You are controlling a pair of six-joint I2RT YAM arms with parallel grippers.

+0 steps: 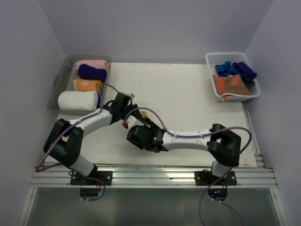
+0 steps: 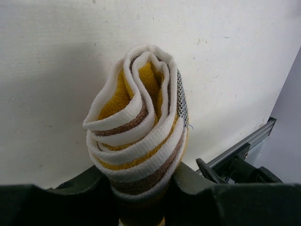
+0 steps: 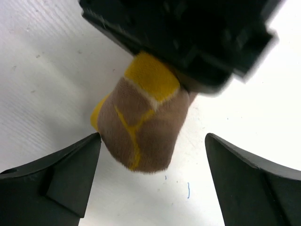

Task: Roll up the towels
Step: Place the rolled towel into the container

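Rolled striped towel (image 2: 141, 136) between jaws

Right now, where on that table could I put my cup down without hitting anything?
Widest bare patch: the far middle of the table, between the clear bin and the white basket. Another lies in front of that basket. Crowded: the near middle, where the left gripper holds the striped towel roll by the open right gripper.

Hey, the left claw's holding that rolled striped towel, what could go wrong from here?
The left claw pinches the rolled striped towel at one end only; the free end's layers look loose and could unwind. The open right claw brackets the roll close to the left claw, so a careless move might knock them together or drag the roll out.
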